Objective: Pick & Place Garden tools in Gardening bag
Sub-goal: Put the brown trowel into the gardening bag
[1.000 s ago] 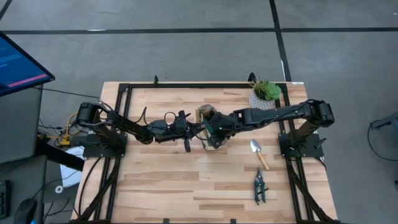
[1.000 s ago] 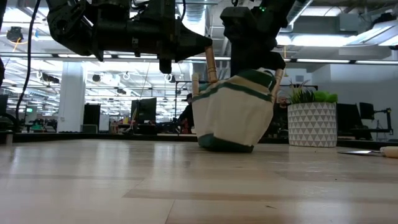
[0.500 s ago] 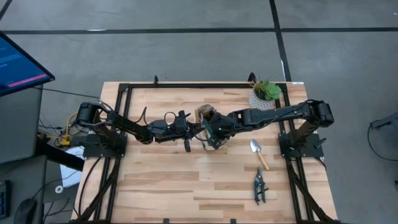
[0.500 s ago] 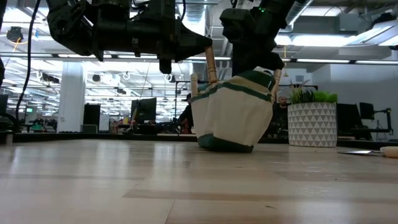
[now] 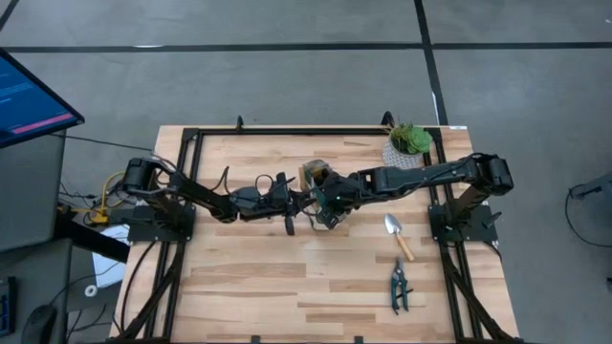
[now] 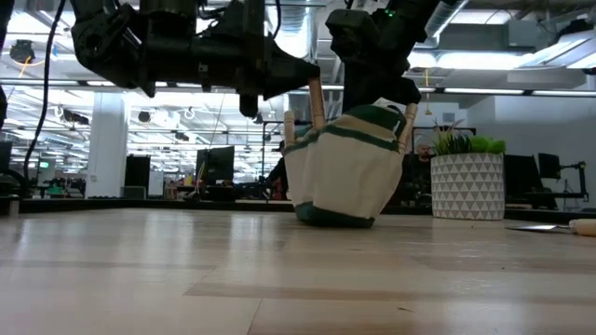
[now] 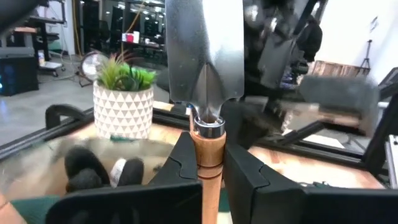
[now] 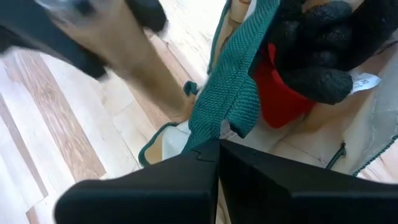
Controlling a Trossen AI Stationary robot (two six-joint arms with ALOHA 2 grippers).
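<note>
The beige gardening bag [image 6: 343, 172] with dark green trim stands tilted at the table's middle, its bottom on the wood; it also shows in the high view [image 5: 314, 178]. A red-and-black glove [image 8: 292, 81] lies inside it. Wooden handles [image 6: 290, 127] stick up at its sides. My right gripper [image 8: 217, 146] is shut on the bag's green trim, above the bag [image 6: 377, 65]. My left gripper [image 7: 209, 140] is shut on a trowel [image 7: 205, 56] just left of the bag's top [image 6: 303, 70]. A second trowel [image 5: 399, 235] and the green shears [image 5: 398, 285] lie on the table's right. My left gripper pinches the trowel's wooden handle [image 7: 209, 158] between its two fingers, just below the metal collar. The fingers point level toward the table's right, across the upright trowel. The silver blade [image 7: 205, 56] points up above the fingertips, above the bag's opening, clear of the table. My right gripper pinches the bag's green woven trim [image 8: 225, 109] at its top edge between its shut fingers, from above. The trim runs up out of the fingers as a taut band. The bag hangs tilted below, its bottom [image 6: 335, 217] on the table.
A green plant in a white patterned pot [image 5: 406, 143] stands at the far right corner, close behind my right arm; it also shows in the low view [image 6: 468, 181]. A black frame rail [image 5: 316, 130] runs along the far edge. Bare wood lies toward the near edge [image 5: 287, 287].
My right gripper has drawn the bag's top slightly toward the table's left; the bag's bottom has stayed on the table. My left gripper has kept its hold on the trowel beside the bag.
</note>
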